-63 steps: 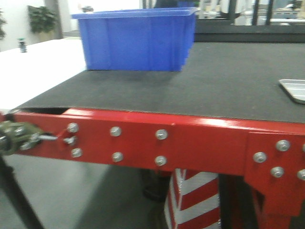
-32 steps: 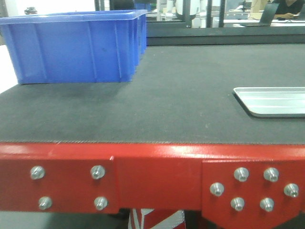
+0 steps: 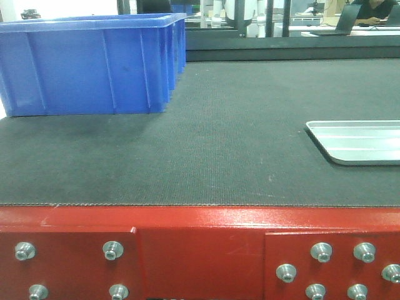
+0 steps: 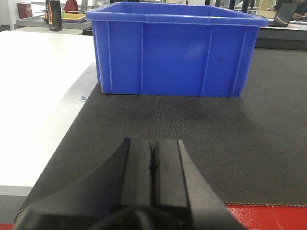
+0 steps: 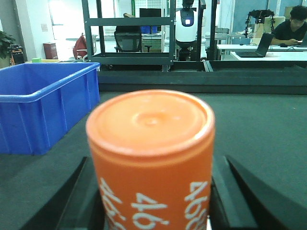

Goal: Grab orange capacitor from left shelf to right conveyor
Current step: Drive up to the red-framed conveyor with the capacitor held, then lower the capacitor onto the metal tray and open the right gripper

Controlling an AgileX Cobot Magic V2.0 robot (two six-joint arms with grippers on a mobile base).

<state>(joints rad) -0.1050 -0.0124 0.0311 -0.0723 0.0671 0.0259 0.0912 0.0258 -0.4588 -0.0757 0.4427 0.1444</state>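
**While one arm idles, the other holds the load**

As the right wrist view shows, the orange capacitor (image 5: 151, 158) fills the lower centre of the frame. White digits run along its side, and the right claw (image 5: 153, 203) is clamped on it with a dark finger on either side. Behind it stretches the right conveyor (image 3: 237, 144), its dark belt edged by a red frame (image 3: 200, 250) along the bottom of the front view. A blue bin (image 3: 87, 62) stands on the belt at upper left, and a silver tray (image 3: 359, 140) lies at the right edge. The left claw (image 4: 153, 163), low in its own frame, is closed on nothing and points at the bin.
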